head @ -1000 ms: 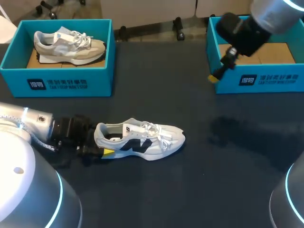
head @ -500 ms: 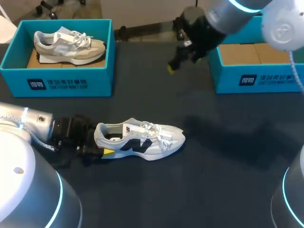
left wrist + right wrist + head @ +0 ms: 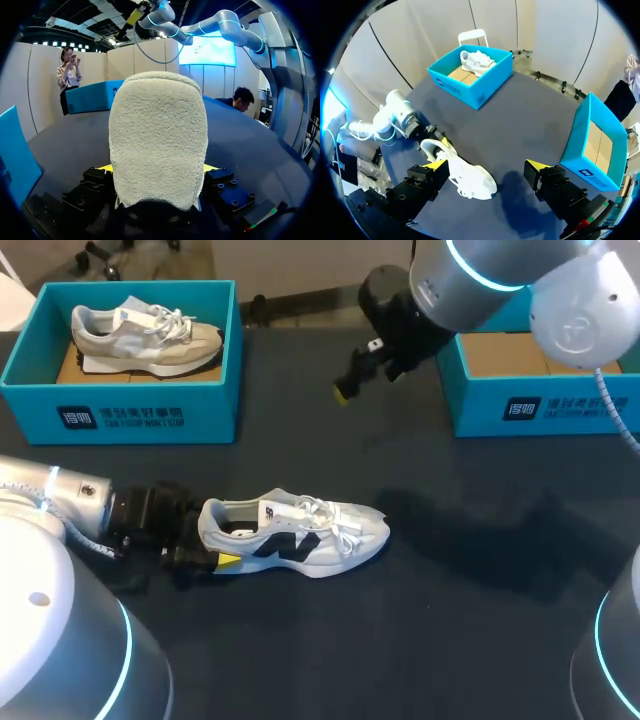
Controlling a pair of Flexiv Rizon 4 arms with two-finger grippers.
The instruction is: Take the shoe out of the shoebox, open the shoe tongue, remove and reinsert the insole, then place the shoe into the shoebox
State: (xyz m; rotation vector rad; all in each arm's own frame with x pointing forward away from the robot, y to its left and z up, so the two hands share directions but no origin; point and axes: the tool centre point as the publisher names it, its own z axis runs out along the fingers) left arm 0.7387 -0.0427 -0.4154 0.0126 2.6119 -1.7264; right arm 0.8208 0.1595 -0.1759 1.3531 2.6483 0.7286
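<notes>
The white shoe point(image 3: 295, 535) lies on its sole on the desk point(image 3: 450, 620), at near left, with its toe pointing right. The left gripper point(image 3: 218, 560) sits at the heel, its two fingers pressed against the heel from both sides. In the left wrist view the heel fills the space between the yellow tips. The right gripper point(image 3: 487, 167) hangs above the desk at far centre, well apart from the shoe, fingers spread wide with nothing between them. The empty shoebox point(image 3: 545, 410) stands at far right. A second shoebox point(image 3: 130, 415) at far left holds a beige shoe point(image 3: 145, 335).
</notes>
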